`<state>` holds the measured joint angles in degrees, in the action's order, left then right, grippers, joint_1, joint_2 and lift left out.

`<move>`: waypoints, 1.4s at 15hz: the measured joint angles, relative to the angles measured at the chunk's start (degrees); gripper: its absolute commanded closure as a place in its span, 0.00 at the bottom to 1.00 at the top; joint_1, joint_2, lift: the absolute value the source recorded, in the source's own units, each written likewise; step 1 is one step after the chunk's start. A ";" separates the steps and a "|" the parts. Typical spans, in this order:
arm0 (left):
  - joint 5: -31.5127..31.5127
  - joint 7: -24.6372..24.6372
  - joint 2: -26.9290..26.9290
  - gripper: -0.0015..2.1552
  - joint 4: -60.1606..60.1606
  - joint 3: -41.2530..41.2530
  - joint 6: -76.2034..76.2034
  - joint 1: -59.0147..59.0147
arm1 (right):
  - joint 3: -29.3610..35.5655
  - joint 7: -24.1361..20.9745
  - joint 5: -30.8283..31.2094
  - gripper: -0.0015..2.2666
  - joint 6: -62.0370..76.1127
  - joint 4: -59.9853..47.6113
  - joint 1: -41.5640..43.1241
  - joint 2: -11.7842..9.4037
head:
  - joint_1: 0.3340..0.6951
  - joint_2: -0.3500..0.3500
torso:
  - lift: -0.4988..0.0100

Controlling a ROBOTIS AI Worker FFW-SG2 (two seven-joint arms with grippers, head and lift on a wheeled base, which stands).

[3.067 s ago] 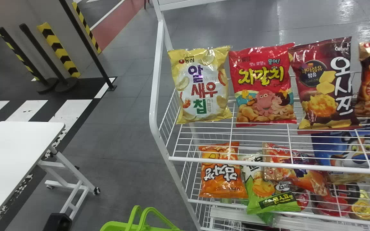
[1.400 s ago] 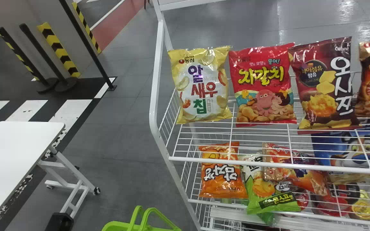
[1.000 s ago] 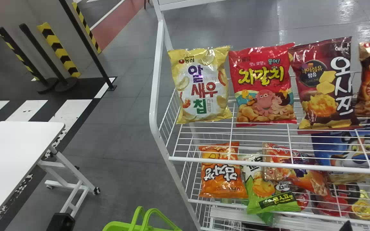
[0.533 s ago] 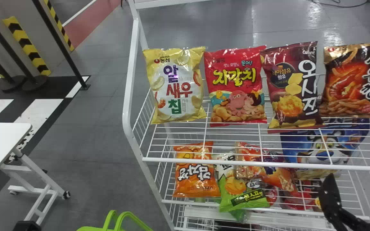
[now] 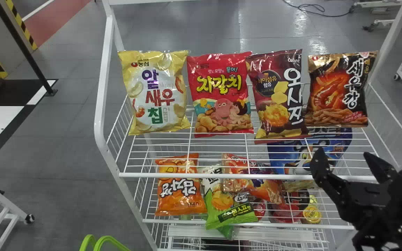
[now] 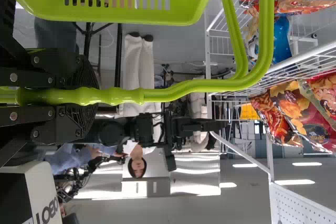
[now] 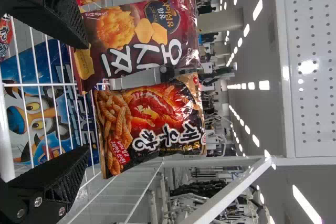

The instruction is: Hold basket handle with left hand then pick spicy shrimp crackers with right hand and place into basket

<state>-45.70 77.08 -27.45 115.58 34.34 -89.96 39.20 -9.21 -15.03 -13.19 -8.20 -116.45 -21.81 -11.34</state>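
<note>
On the rack's (image 5: pixel 102 104) upper shelf (image 5: pixel 222 175), side by side from left to right: first bag (image 5: pixel 157 94), second bag (image 5: pixel 222 94), third bag (image 5: pixel 276 97), spicy shrimp crackers (image 5: pixel 339 90) (right at the end). On the lower shelf (image 5: pixel 291 225), fourth bag (image 5: pixel 180 188) leftmost, more packets (image 5: pixel 229 209) to its right. Left of the rack and nearer, basket handle (image 5: pixel 105 238); farther left, table frame (image 5: pixel 4 216).

- Head: from above, forward and down over the rack (image 5: pixel 208 175).
- Left wrist: sideways, close to the handle (image 6: pixel 126 96).
- Right wrist: sideways, near the crackers (image 7: pixel 152 116), facing their front.
- Head shares handle with left, crackers with right.
</note>
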 measured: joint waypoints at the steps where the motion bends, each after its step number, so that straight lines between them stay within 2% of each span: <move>1: 0.00 -0.02 0.02 0.83 0.00 -0.10 0.00 0.00 | 0.33 0.00 -0.75 0.05 -2.08 0.51 1.89 0.00 | 1.00 0.63 | 0.91; 4: 0.00 -0.09 -0.02 0.83 0.13 -0.30 0.00 -0.17 | 1.90 0.00 -3.52 0.06 -6.43 2.30 6.70 0.00 | 1.00 0.60 | 0.91; 10: 0.01 -0.05 -0.62 0.83 0.02 -0.62 0.00 -1.21 | 3.64 0.06 -4.01 0.06 -14.10 5.35 14.91 0.00 | 1.00 0.55 | 0.91; 18: 0.01 -0.09 -0.60 0.83 -0.05 -0.86 0.00 -1.52 | 3.44 3.03 -5.18 0.06 -18.12 15.70 25.94 0.00 | 1.00 0.53 | 0.91; 21: 0.02 -0.08 -0.58 0.83 -0.38 -0.88 0.00 -1.82 | 3.77 5.06 -7.75 0.06 -18.18 21.01 30.02 0.00 | 1.00 0.53 | 0.91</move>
<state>-45.68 77.00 -28.03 115.20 33.47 -89.96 37.39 -5.44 -9.97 -20.94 -26.38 -95.44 8.21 -11.34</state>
